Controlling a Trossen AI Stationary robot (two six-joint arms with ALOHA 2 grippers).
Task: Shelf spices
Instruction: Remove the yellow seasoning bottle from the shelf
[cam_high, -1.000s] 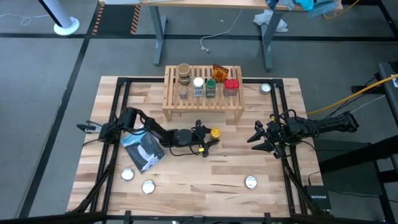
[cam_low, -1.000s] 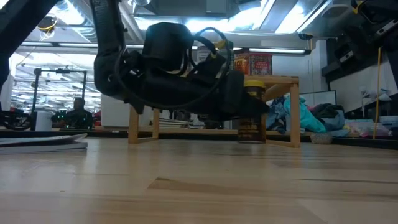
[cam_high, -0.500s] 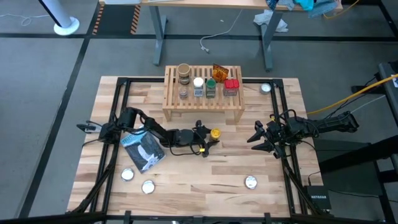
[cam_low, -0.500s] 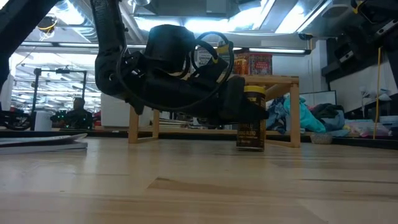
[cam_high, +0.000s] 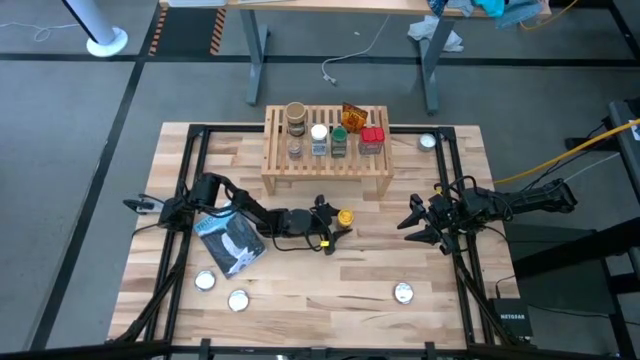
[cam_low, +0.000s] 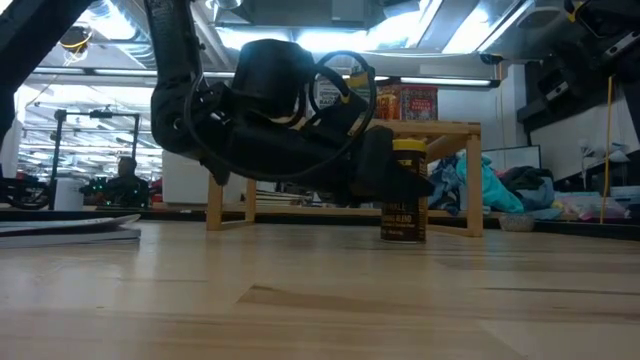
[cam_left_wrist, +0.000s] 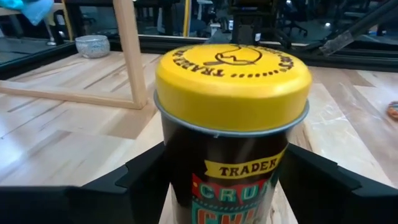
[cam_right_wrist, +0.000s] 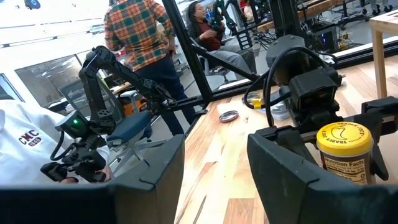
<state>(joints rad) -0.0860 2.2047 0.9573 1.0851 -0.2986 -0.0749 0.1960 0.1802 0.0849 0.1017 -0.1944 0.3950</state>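
Wooden counter (cam_high: 300, 290) held one unshelved yellow-lidded jar (cam_high: 346, 215) between the left gripper's (cam_high: 335, 226) parted jaws; six spices (cam_high: 331, 133) sat on the shelf (cam_high: 327, 166), and the right gripper (cam_high: 418, 225) idled with jaws apart.

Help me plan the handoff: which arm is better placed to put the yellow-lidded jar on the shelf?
Left. The left gripper already straddles the yellow-lidded jar just in front of the shelf; the right gripper waits open near the table's right edge.

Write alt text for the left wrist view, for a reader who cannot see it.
A dark spice jar with a yellow lid stands upright on the wooden table, filling the frame between the two dark fingers of the left hand, one on each side of it. Behind it, a light-wood shelf leg and a small bowl show.
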